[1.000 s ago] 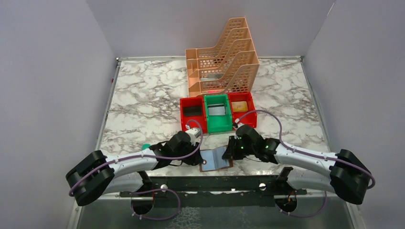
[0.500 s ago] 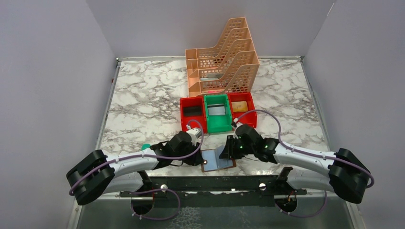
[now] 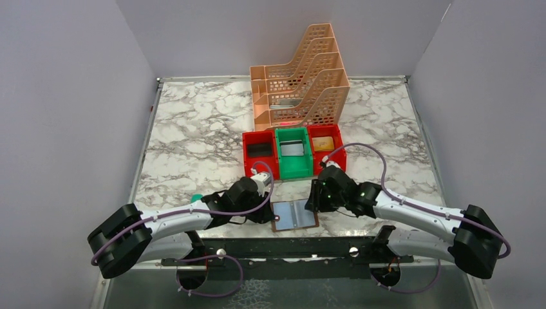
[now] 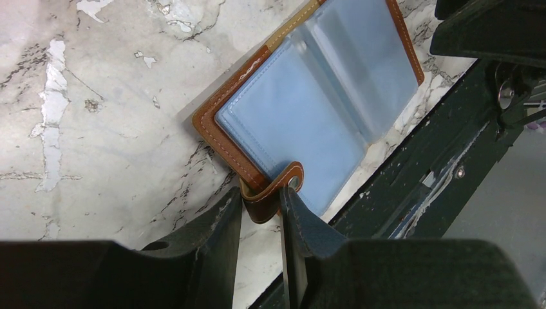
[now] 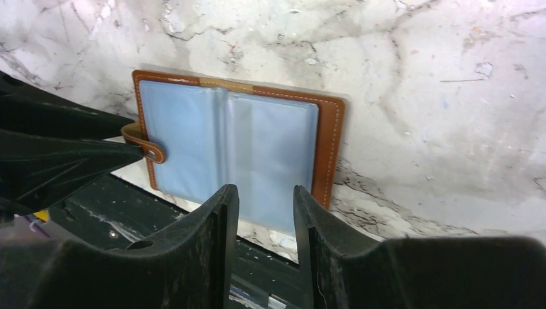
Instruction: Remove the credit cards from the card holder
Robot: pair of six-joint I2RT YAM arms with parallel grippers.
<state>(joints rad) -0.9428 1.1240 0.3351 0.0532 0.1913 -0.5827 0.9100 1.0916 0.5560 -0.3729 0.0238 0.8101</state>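
The brown leather card holder [image 3: 295, 214] lies open and flat at the table's front edge, its grey-blue inner pockets facing up. It also shows in the left wrist view [image 4: 322, 103] and in the right wrist view [image 5: 238, 145]. No credit card stands out from the pockets. My left gripper [image 4: 261, 209] is shut on the holder's snap tab [image 4: 273, 193] at its left edge, and it also shows in the top view [image 3: 270, 215]. My right gripper [image 5: 265, 199] is open and empty, just above the holder's right half, and it also shows in the top view [image 3: 312, 201].
A green bin [image 3: 293, 168] between two red bins [image 3: 259, 159] stands just behind the holder, with a flat grey-blue piece in it. A tall orange file rack [image 3: 299, 84] stands farther back. The dark metal rail [image 3: 283, 248] runs right under the holder's near edge.
The holder's right half, raised before, now lies flat. My right gripper has drawn back a little to the right and off it. The left gripper has kept its hold on the tab.
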